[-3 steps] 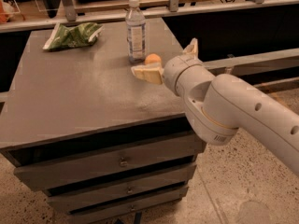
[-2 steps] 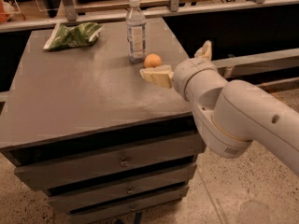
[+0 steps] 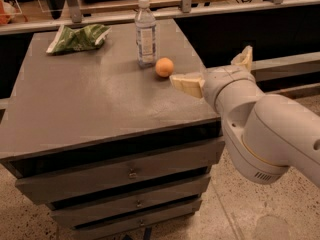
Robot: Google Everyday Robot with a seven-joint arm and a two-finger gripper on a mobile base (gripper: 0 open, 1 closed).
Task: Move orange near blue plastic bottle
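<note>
The orange (image 3: 164, 67) rests on the grey cabinet top (image 3: 90, 104), just right of and slightly in front of the blue plastic bottle (image 3: 145, 31), a small gap between them. The bottle stands upright, clear with a white cap and a pale label. My gripper (image 3: 216, 70) is at the right edge of the cabinet top, to the right of the orange and apart from it. It is open and empty: one cream finger (image 3: 187, 83) points at the orange, and the other finger (image 3: 244, 58) sticks out beyond the edge.
A green snack bag (image 3: 77, 38) lies at the back left of the top. The cabinet has several drawers (image 3: 131, 173) below. A dark rail and shelf (image 3: 225, 6) run behind. My large white arm (image 3: 272, 134) fills the lower right over speckled floor.
My gripper has drawn back to the right, away from the orange. The orange was between the fingers; now it sits free on the top beside the bottle.
</note>
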